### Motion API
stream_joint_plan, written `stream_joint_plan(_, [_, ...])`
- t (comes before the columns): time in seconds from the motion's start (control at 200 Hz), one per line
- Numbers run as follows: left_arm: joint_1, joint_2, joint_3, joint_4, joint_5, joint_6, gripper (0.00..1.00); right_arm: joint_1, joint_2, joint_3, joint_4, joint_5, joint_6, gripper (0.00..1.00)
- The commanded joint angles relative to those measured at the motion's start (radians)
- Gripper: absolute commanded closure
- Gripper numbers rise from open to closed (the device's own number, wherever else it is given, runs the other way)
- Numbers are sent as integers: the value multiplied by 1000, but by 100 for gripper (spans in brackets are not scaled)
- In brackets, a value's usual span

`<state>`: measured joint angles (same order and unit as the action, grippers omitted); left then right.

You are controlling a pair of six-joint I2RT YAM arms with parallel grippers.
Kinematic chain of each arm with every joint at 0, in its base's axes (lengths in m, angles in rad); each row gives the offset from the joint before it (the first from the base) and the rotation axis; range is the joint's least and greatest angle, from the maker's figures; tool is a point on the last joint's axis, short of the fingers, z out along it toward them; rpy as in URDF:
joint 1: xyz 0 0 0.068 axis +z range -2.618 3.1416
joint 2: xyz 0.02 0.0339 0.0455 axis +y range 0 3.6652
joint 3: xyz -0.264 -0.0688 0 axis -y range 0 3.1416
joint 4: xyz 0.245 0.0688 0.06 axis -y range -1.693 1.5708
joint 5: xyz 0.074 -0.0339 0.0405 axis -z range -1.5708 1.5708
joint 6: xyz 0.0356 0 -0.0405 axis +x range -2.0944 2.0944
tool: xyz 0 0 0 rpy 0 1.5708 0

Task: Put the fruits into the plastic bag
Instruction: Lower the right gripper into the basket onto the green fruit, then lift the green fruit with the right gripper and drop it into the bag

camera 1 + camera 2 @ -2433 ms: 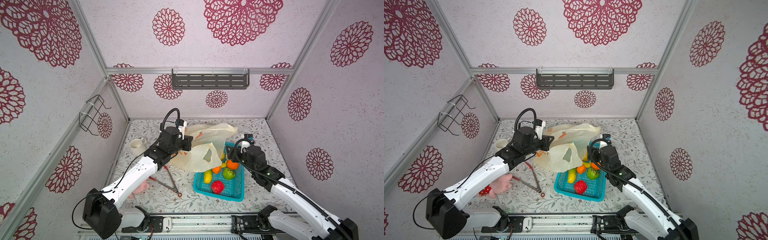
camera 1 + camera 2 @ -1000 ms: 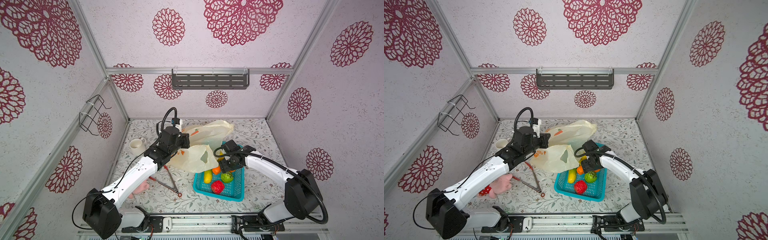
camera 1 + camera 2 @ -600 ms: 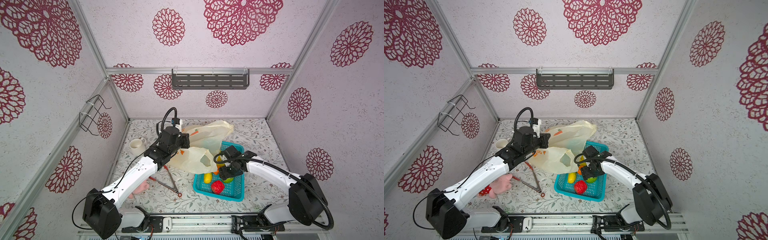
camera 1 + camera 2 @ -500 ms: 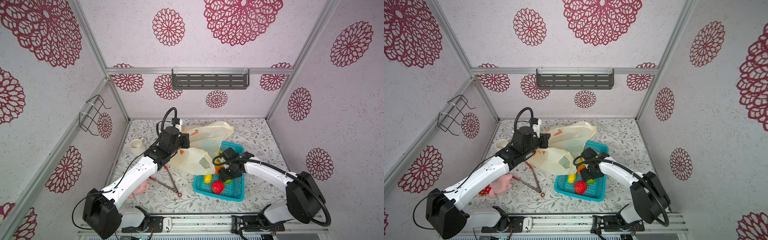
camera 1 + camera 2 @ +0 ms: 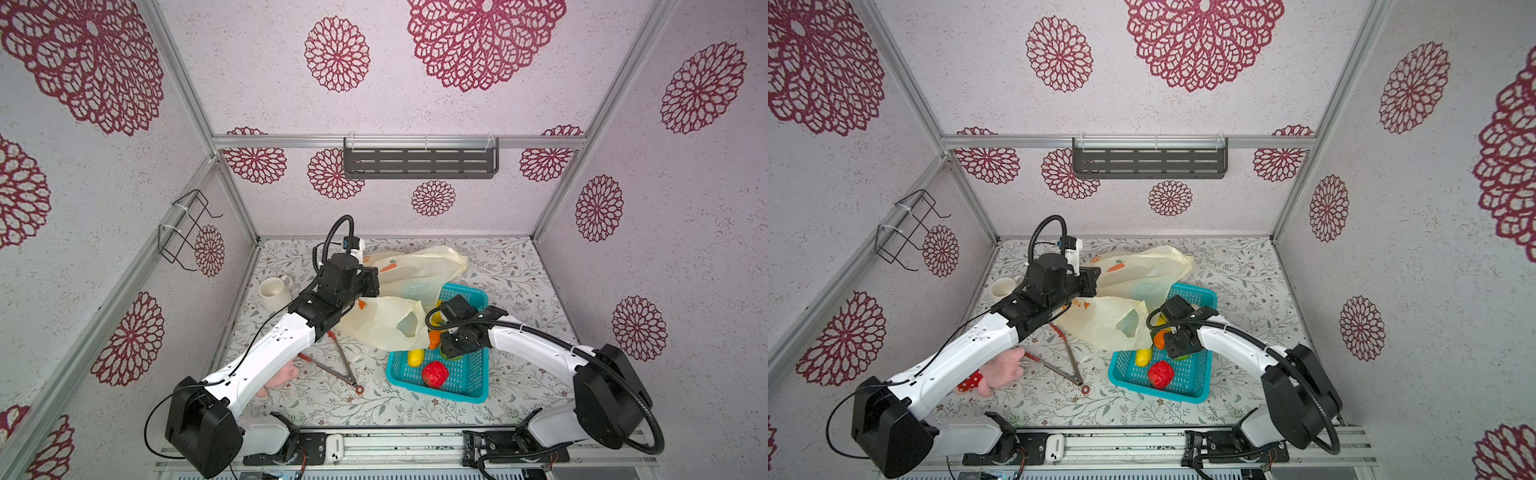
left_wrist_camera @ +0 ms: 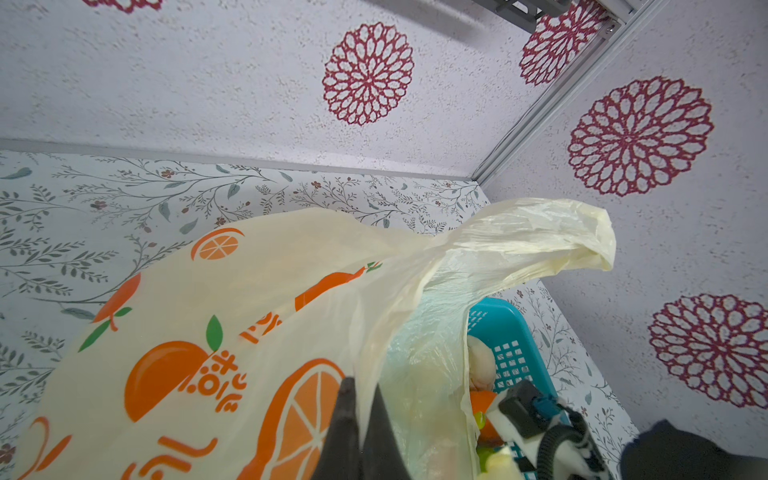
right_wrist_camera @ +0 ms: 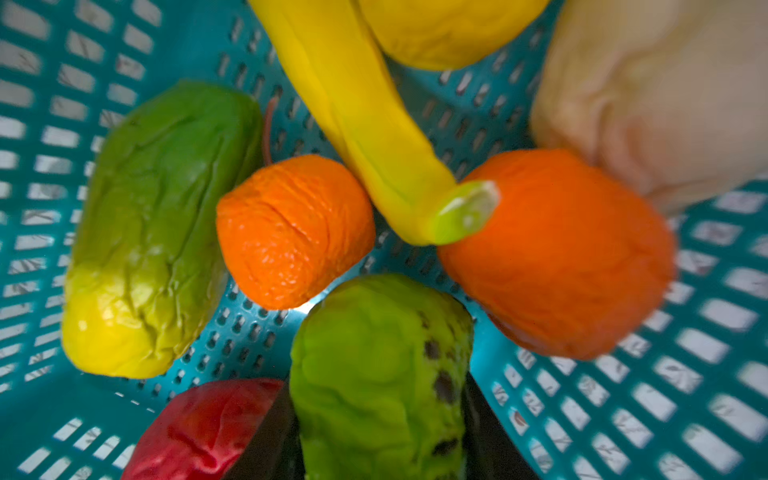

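Fingers (image 7: 270,449) of the right gripper (image 7: 376,390) clasp a wrinkled, lumpy green fruit (image 7: 365,332); the left gripper (image 6: 361,390), fingers together, pinches thin crinkly film of the bag (image 6: 208,316).

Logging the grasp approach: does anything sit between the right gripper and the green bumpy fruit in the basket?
Nothing visible: the right gripper has a jaw on each side of the green bumpy fruit, the red fruit alongside.

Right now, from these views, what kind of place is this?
Probably a robot test booth, not a home: wallpapered panels in aluminium framing enclose a floral table, the left arm and right arm stand on a front rail, and toy fruits lie in a turquoise basket.
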<state>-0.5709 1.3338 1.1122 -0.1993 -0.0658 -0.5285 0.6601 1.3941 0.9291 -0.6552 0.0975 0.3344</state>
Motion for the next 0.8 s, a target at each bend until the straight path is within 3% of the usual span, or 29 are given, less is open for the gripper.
stream_joint_plan(0.0, [-1,-14,-12,17,-1,-4,100,-7,-135,39,23,109,8,63])
stream_joint_plan(0.22, [-1,-29,-28,41,66,-6,100,-12,-220,79,180,-30,-30,62])
stream_joint_plan(0.36, [1,-59,-65,104,163,-21,100,-13,-210,95,380,-126,-54,61])
stream_joint_plan(0.64, [22,-87,-133,217,284,-89,100,-3,19,215,641,-376,-37,57])
stream_joint_plan(0.796, [47,-87,-156,248,317,-153,100,29,143,279,695,-430,-13,56])
